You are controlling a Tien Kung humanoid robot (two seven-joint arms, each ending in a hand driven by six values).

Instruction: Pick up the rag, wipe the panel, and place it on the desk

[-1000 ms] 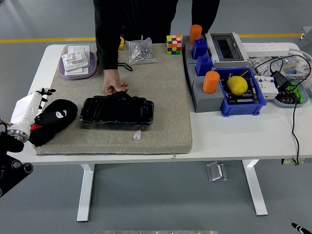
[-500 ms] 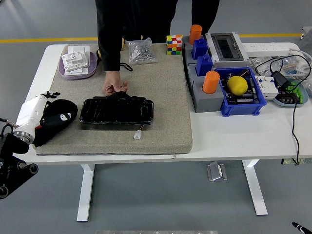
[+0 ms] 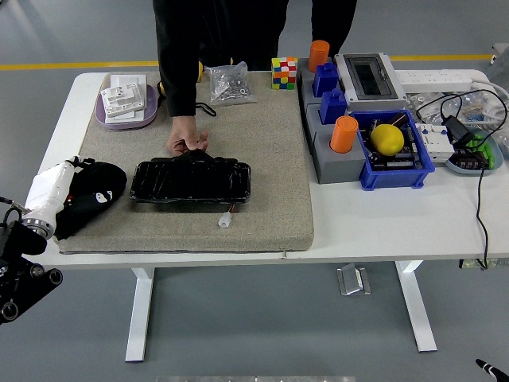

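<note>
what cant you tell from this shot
- Left hand, head view: the black rag hides the grip.
- Right hand: outside the frame.
- Panel far edge: the person's hand covers it.
- Small white part beside the panel: too small to identify.

A: What does the robot look like?
B: The left arm [image 3: 20,267] is black, with round knobs at its joints and a silver cuff at the wrist. The left hand [image 3: 67,187] has a white shell and black fingers.
A: And the person [image 3: 231,36]?
B: Dark clothes, long black sleeves.
</note>
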